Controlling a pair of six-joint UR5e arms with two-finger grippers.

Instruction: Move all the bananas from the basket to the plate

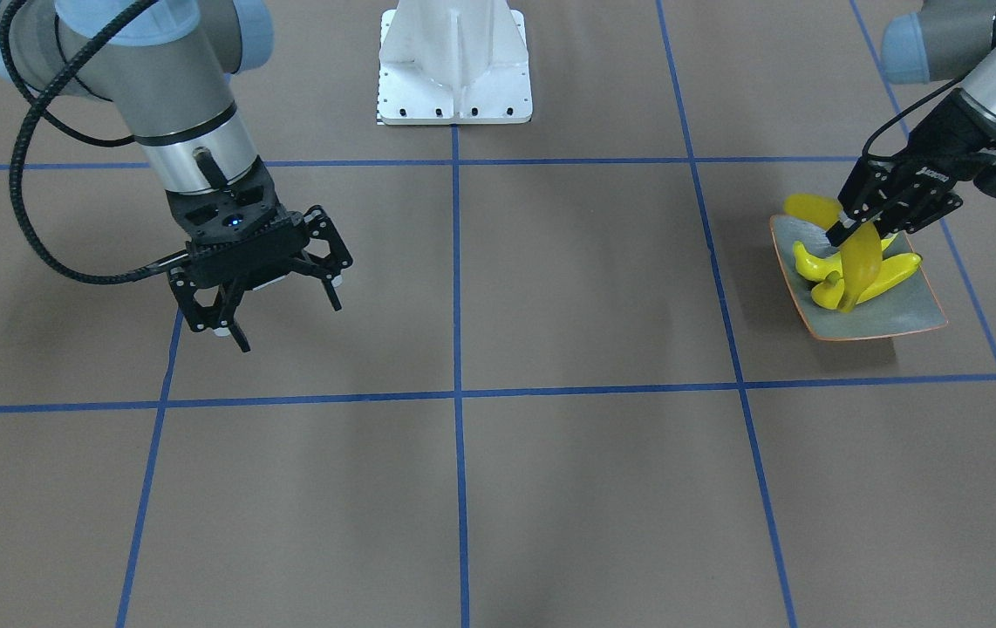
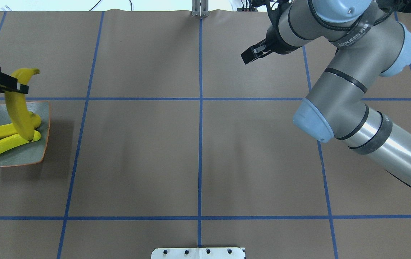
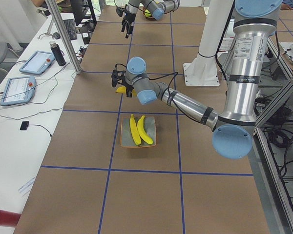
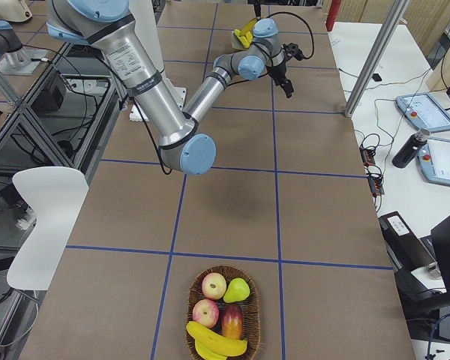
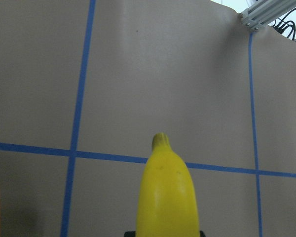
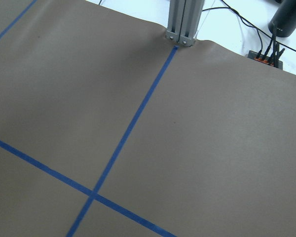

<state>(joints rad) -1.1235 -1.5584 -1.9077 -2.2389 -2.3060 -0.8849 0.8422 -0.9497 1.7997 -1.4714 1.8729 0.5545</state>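
At the left edge of the overhead view, one banana (image 2: 19, 111) is pinched near its upper end by the left gripper (image 2: 17, 87) and hung almost upright over the plate (image 2: 46, 122), on which two more bananas (image 2: 0, 132) are laid. The right gripper (image 1: 289, 324), at the left of the front-facing view, is held above the table (image 1: 585, 488) with fingers spread and nothing between them. At the bottom of the right-side view, further bananas (image 4: 214, 346) are seen in the basket (image 4: 188, 311) beside other fruit (image 4: 214, 286).

Two glossy yellow bananas (image 2: 0, 131) are laid side by side on the grey-green, orange-rimmed plate (image 2: 14, 156). A third banana (image 2: 18, 111) is held steeply tilted above them by the left gripper (image 2: 18, 87). In the wicker basket (image 4: 190, 304), further bananas (image 4: 214, 341) are left lying.
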